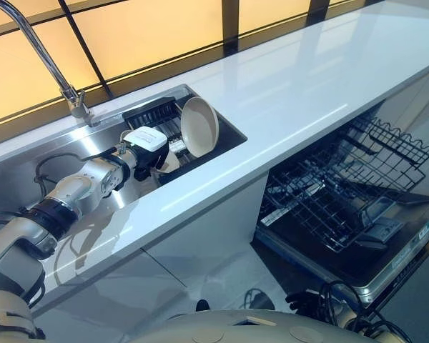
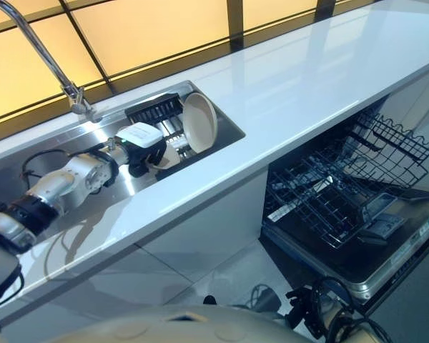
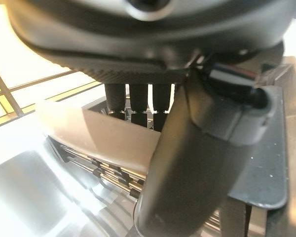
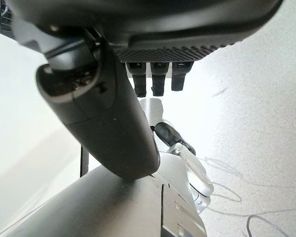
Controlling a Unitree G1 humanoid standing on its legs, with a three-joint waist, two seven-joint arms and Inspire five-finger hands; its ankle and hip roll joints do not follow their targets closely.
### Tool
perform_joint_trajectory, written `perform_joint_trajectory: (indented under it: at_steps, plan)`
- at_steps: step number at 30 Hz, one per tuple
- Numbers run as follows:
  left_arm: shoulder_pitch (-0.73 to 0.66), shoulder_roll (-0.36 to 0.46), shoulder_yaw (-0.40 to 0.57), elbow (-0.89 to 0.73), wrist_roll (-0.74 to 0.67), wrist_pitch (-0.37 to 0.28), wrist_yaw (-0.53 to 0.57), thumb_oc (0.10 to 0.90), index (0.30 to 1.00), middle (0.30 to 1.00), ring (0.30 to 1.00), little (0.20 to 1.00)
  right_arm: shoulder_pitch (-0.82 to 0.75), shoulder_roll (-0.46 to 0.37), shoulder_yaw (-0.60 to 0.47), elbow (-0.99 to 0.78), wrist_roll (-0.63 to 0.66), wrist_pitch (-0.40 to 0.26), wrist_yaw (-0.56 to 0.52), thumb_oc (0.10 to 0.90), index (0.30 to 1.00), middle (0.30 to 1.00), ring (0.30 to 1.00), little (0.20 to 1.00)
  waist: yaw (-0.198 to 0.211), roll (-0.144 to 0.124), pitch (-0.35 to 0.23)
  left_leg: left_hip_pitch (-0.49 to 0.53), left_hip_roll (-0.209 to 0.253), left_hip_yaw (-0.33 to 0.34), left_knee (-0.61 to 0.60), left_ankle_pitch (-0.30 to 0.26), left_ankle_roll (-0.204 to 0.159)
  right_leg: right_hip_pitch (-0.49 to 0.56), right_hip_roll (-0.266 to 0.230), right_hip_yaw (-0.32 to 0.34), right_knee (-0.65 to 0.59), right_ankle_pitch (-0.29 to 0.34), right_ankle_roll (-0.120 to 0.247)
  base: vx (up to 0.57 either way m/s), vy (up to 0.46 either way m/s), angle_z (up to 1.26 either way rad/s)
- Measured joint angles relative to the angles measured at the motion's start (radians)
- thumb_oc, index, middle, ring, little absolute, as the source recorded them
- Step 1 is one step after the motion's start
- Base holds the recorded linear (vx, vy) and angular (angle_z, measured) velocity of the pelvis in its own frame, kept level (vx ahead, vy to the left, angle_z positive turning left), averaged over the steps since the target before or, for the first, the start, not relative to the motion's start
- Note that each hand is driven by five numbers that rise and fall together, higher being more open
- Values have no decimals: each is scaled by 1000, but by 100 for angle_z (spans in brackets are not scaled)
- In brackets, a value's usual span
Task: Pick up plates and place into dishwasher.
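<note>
Left eye view shows the left robot hand (image 1: 151,151) reaching down into the sink (image 1: 28,182), right at a small dish rack (image 1: 154,114) that sits in it. A cream plate (image 1: 170,158) stands on its edge in the rack, and the left robot hand is on it. From the left wrist view, the fingers (image 3: 138,96) go straight down behind the rim of that plate (image 3: 93,136) and the thumb (image 3: 187,173) comes down in front of it, so the rim sits between them. They look pinched on the plate. A second plate (image 1: 199,126), bigger and also cream, stands tilted on its edge just past the left robot hand, at the far end of the rack. A bent metal tap (image 1: 46,57) rises behind the arm. The white desk (image 1: 307,86) runs along beside the sink, off to the right of the left robot hand. Well away from the hand, below the desk, the dishwasher (image 1: 372,264) stands open, with its dark wire basket (image 1: 343,186) pulled out over the lowered door. Right wrist view shows the right robot hand (image 4: 113,123) hanging over the pale floor (image 4: 266,98), with its short fingers (image 4: 158,76) spread open and its thumb pointing down, and it holds nothing.
</note>
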Motion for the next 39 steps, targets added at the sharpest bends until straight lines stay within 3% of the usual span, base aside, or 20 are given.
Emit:
perform_joint_trajectory:
  at_steps: [13, 19, 28, 35, 39]
  plan:
    - [-2, -12, 0, -8, 0, 1, 98, 100, 300, 300, 300, 200, 0, 1, 0, 6, 0, -15, 0, 800, 900, 900, 900, 900, 2, 1, 1, -1, 0, 0, -1, 0, 0, -1, -1, 2, -2, 0, 0, 0, 0, 0]
    - [-2, 60, 13, -192, -25, 1, 135, 100, 300, 300, 300, 200, 13, -1, -1, 8, 0, -47, -2, 800, 900, 900, 900, 900, 21, -1, 8, -4, -1, -9, -1, 0, 0, -1, -1, -5, -3, 0, 0, -3, -2, 2]
    - [-2, 96, 180, -441, -60, 0, 140, 100, 300, 300, 300, 200, 30, -3, -17, 8, 0, -77, -17, 800, 900, 900, 900, 900, 50, -3, 25, -3, -5, -28, 0, 0, 0, 13, -1, -22, -9, 0, 0, -13, -14, 6]
    - [-1, 113, 204, -484, -80, 1, 124, 100, 300, 300, 300, 200, 42, -8, -15, -7, 0, -82, -18, 800, 900, 900, 900, 900, 57, -4, 27, -2, -7, -38, 0, -1, -1, 27, -1, -41, -21, 0, 0, -15, -33, 7]
    - [33, 128, 260, -526, -89, -9, 117, 100, 300, 300, 300, 200, 93, -43, -7, -131, 2, -72, -16, 800, 900, 900, 900, 900, 76, -7, 38, -2, -10, -48, 1, -1, -2, 29, -1, -43, -21, 0, 0, -27, -44, 3]
